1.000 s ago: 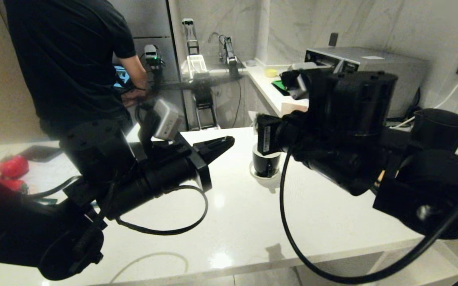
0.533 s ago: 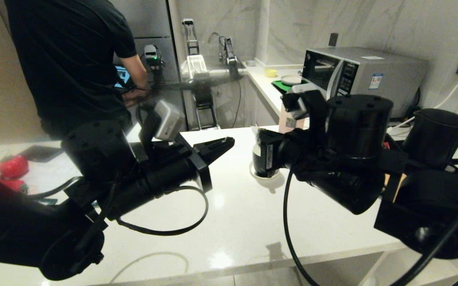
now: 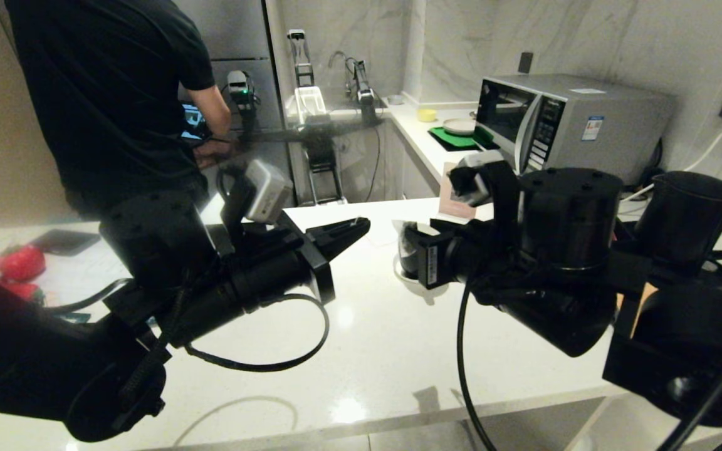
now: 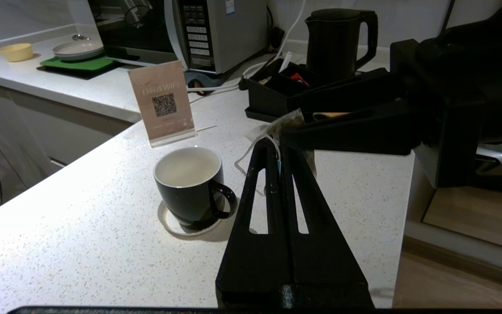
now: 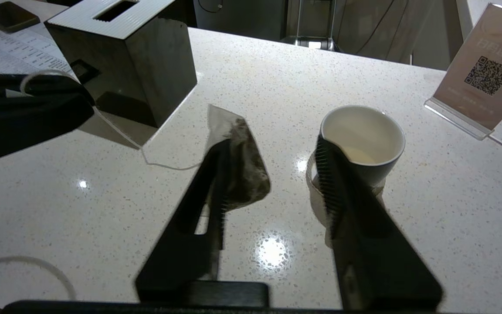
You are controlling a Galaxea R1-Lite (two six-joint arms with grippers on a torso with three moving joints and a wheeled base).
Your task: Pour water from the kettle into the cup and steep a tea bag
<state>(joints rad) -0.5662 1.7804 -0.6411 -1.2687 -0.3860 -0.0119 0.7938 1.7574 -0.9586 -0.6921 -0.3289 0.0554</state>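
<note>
Head view: the right pincer [image 3: 412, 250] hides most of the cup [image 3: 403, 262]; the kettle [image 3: 687, 216] stands far right. Left wrist view: the left pincer [image 4: 279, 152], closed, seems to pinch the string.

Right wrist view shows the right pincer's jaws parted, the tea bag [image 5: 238, 163] clinging to one finger beside the cup. Judged step: the bag's release; next it must go over the rim.

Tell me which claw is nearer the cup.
Right. The right claw hangs just beside the cup, one finger overlapping its rim in the right wrist view, the tea bag against the other. The left claw hovers farther off on the cup's opposite side.
</note>
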